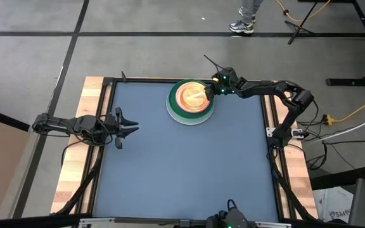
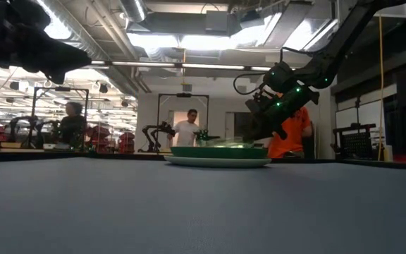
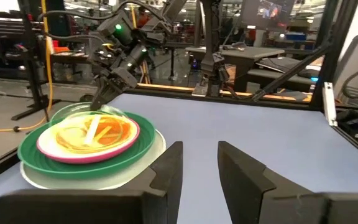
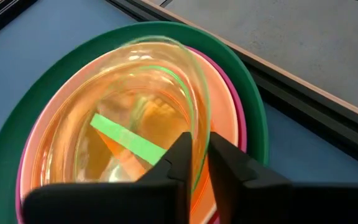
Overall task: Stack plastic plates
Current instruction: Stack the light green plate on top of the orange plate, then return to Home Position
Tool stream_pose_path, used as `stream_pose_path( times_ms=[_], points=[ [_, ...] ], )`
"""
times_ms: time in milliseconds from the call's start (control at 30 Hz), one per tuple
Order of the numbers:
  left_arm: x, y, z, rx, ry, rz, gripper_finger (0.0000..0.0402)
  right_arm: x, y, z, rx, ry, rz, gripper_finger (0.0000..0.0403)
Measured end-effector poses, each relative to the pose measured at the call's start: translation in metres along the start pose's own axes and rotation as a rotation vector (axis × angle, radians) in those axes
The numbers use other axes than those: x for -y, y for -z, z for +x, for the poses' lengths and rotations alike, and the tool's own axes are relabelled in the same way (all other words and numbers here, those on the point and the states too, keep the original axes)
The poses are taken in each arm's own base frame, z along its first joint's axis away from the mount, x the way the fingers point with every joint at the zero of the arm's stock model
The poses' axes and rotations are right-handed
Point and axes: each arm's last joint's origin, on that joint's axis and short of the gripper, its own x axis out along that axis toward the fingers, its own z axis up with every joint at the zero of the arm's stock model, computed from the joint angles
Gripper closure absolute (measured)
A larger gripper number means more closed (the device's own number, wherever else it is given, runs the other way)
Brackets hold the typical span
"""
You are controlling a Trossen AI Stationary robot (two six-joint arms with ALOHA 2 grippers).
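A stack of plates (image 1: pixel 191 100) sits near the table's far edge: a pale plate (image 3: pixel 92 182) at the bottom, then dark green (image 3: pixel 132 155), hot pink (image 3: pixel 92 159), and a translucent orange one (image 3: pixel 107 132) on top. A clear greenish plate with a green stripe (image 4: pixel 129 140) lies tilted over the stack. My right gripper (image 4: pixel 201 155) is at the stack's right side (image 1: pixel 214 88), shut on that plate. My left gripper (image 3: pixel 201 163) waits open near the table's left edge (image 1: pixel 128 126), touching nothing. My right gripper pinches the rim (image 4: pixel 197 138) of the clear greenish plate between its two fingers, one inside the plate and one outside. It comes slanting down from the table's right and far side. The held edge is raised, and the opposite edge (image 4: pixel 114 50) rests in the stack.
The blue table top (image 1: pixel 182 171) lies open in front of and left of the stack. A dark frame (image 1: pixel 268 126) rims the table. People stand in the room beyond the far edge (image 2: pixel 192 128), and a person's shoe (image 1: pixel 241 26) shows on the floor.
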Motion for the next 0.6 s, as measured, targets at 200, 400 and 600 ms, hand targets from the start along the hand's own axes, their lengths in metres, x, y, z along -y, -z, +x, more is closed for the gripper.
stream_pose_path(
  times_ms=[200,400,600],
  points=[
    [0.0006,0.0001,0.0000,-0.002,0.020,0.000,0.0308,0.0000,0.0000,0.0000,0.000,0.000,0.000,0.0319],
    [0.0008,0.0005,0.0003,0.003,0.025,-0.002,0.0308,0.0000,0.0000,0.0000,0.000,0.000,0.000,0.0297],
    [0.0035,0.0077,0.0043,0.071,0.092,-0.020,0.0308,0.0000,0.0001,0.0000,-0.001,0.000,-0.002,0.0295]
  ],
)
